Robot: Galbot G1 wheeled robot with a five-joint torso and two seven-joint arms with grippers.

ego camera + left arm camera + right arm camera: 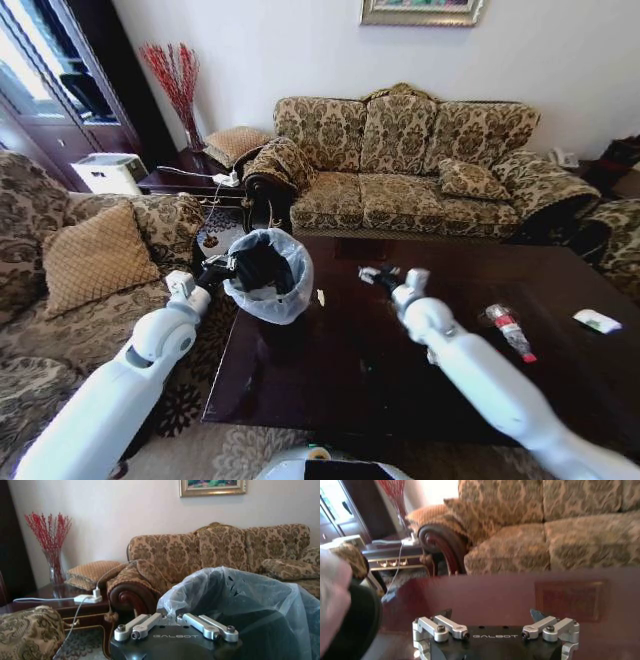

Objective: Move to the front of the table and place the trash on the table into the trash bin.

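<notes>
Left arm: smooth white shell, reaching from the near left up to the bin at the table's left edge.
Left gripper [222, 268]: black, at the near left side of the bin's rim; in the left wrist view its jaws are drawn close together on the ruffled bag [200, 592].
Right arm: white and rounded, stretched from the near right over the table top.
Right gripper [374, 273]: held over the middle of the table; in the right wrist view the jaws stand wide apart with nothing between them, only bare wood beyond.
Table [330, 370]: low, rectangular, glossy dark brown wood that mirrors the room.
Bottle [509, 331]: small, clear plastic with a red label, lying on its side on the right part of the table, right of the right arm.
White scrap [597, 320]: flat, pale, near the table's far right edge.
Small scrap [320, 297]: a light sliver on the table just right of the bin.
Bin [268, 272]: round and black, lined with a thin, pale bluish bag; tilted so its mouth faces the camera.
Sofa [400, 160]: far side, patterned brown and gold fabric with dark carved wood arms.
</notes>
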